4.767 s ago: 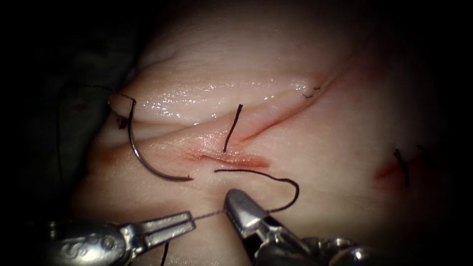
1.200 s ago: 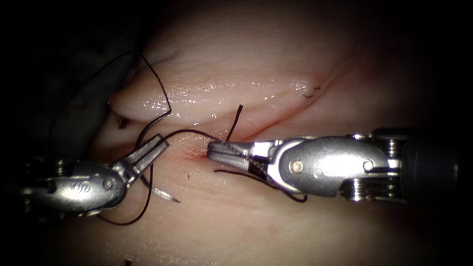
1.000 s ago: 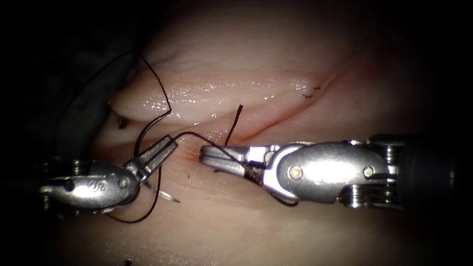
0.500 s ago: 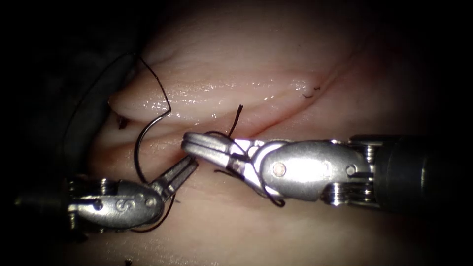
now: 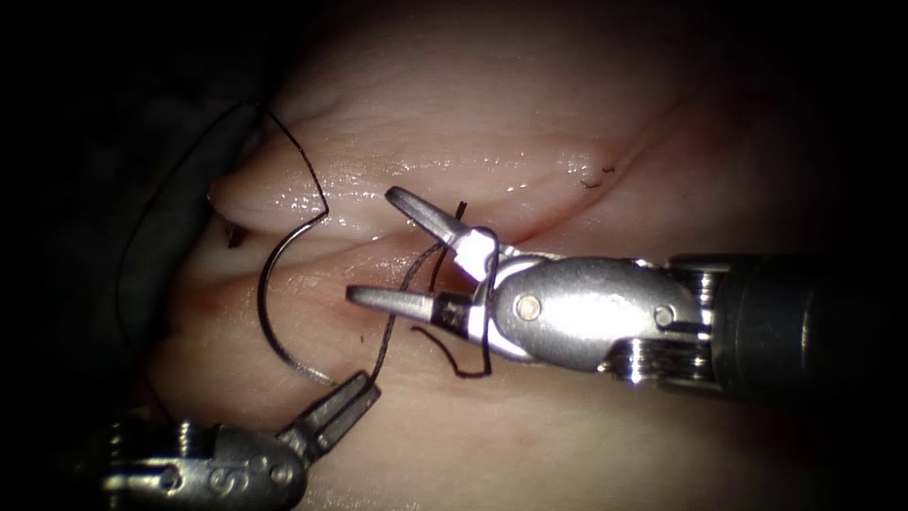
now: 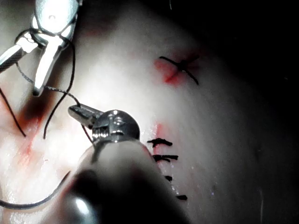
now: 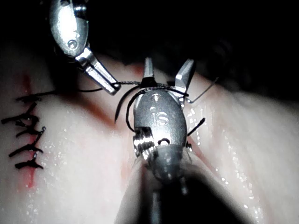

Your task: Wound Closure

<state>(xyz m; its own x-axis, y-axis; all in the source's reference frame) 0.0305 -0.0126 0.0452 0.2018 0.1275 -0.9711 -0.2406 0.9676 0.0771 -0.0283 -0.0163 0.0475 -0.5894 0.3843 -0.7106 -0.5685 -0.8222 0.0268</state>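
While the right pincer stands wide open over the cut in the endoscope view, thread is wound in loops about its jaws and wrist, and it grips nothing. The left pincer, in from seven o'clock, is closed on that thread, which runs up from its tip to the loops. The curved needle lies free on the tissue at the left of the cut, held by neither tool and, as far as I can see, not driven in. A short thread tail stands up from the cut between the open jaws.

From the left wrist view, the left pincer pinches the strand, and the right pincer gapes beyond it. Finished stitches sit in a row beside the left tool, and a crossed stitch lies farther off in red fluid.

From the right wrist view, the right pincer is spread with thread slung across its base; the left pincer is closed on the strand. A ladder of stitches shows at nine o'clock.

I judge the job well along: several stitches are done, this one is passed, and its knot is not yet drawn down.
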